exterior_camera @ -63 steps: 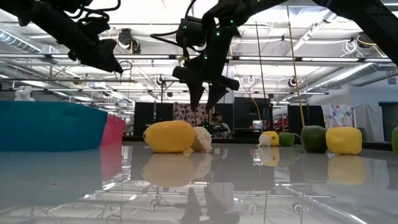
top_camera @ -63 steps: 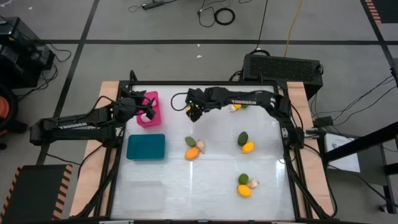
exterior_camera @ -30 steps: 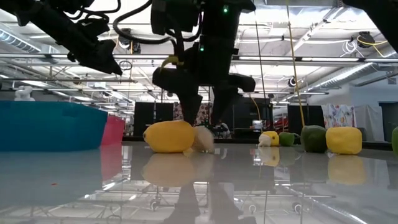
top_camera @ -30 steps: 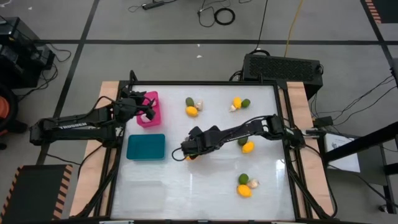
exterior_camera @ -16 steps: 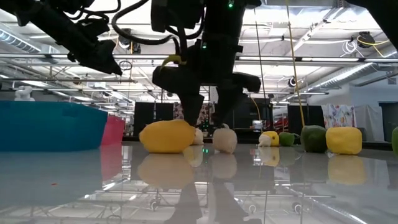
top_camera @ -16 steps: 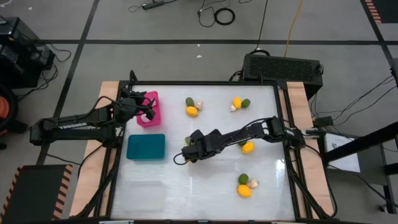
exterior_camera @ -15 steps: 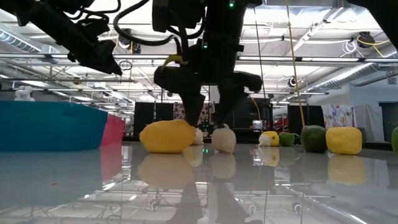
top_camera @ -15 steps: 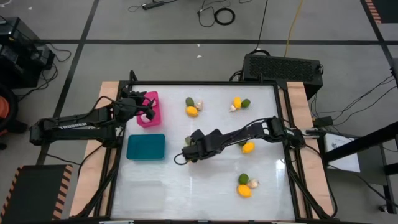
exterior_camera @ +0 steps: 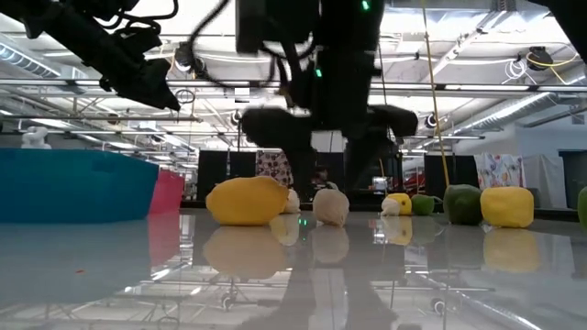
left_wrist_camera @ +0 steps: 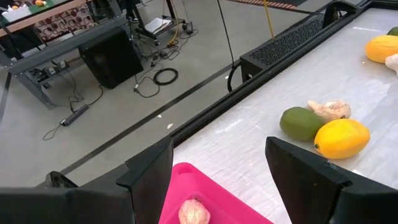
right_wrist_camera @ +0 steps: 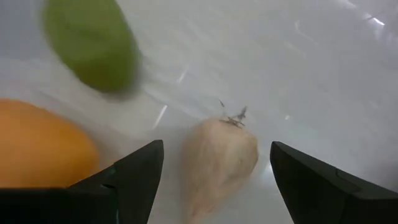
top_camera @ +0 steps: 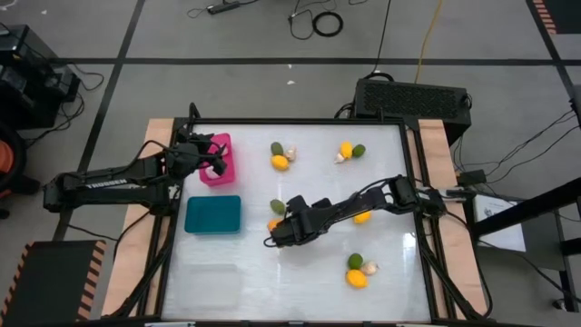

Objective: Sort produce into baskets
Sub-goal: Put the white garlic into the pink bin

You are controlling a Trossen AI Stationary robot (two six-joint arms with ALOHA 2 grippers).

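White tabletop (top_camera: 300,272) framed by a dark rail fills the overhead view, with cables trailing across the grey floor beyond it. Near the middle of the table, the right gripper (top_camera: 275,236) reaches low over a small cluster of toy produce. Its wrist camera shows both fingers spread apart with a pale garlic bulb (right_wrist_camera: 219,157) lying on the table between them, not gripped. An orange fruit (right_wrist_camera: 40,149) and a dark green oval (right_wrist_camera: 93,45) lie close beside the bulb. From table height, the bulb (exterior_camera: 330,206) sits just beside the yellow-orange fruit (exterior_camera: 248,201), under the dark mass of the arm.

At the table's far left, the left gripper (top_camera: 214,160) hangs above the pink basket (top_camera: 222,163), fingers wide apart and holding nothing. One garlic bulb (left_wrist_camera: 194,213) already lies inside that basket. A teal basket (top_camera: 213,214) sits just in front of the pink one, and a clear basket (top_camera: 211,283) stands at the near left corner.

More produce lies in small groups around the table: a green, orange and garlic trio (top_camera: 282,155) near the back edge, a second group (top_camera: 349,152) to its right, an orange fruit (top_camera: 362,216) beside the right arm, and another trio (top_camera: 358,271) toward the front right.
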